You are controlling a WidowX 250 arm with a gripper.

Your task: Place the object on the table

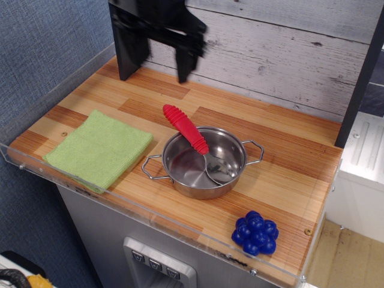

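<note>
A steel pot [203,163] holding a red-handled spoon [186,129] sits between the open, empty claw [159,53] and blue grapes [255,233] on the striped wooden tabletop [282,150]; a green cloth [99,148] lies left.

Robot end effector. The gripper [163,57] was matt black throughout, a blocky, angular assembly cut off by the upper edge of the view. A horizontal crossbar ran above the fingers [185,65], with stacked flat plates and bracket edges visible along it. The fingers were broad wedges tapering to narrower tips. Motion blur softened the outlines; no screws, cables, labels or markings could be made out on any surface.
</note>
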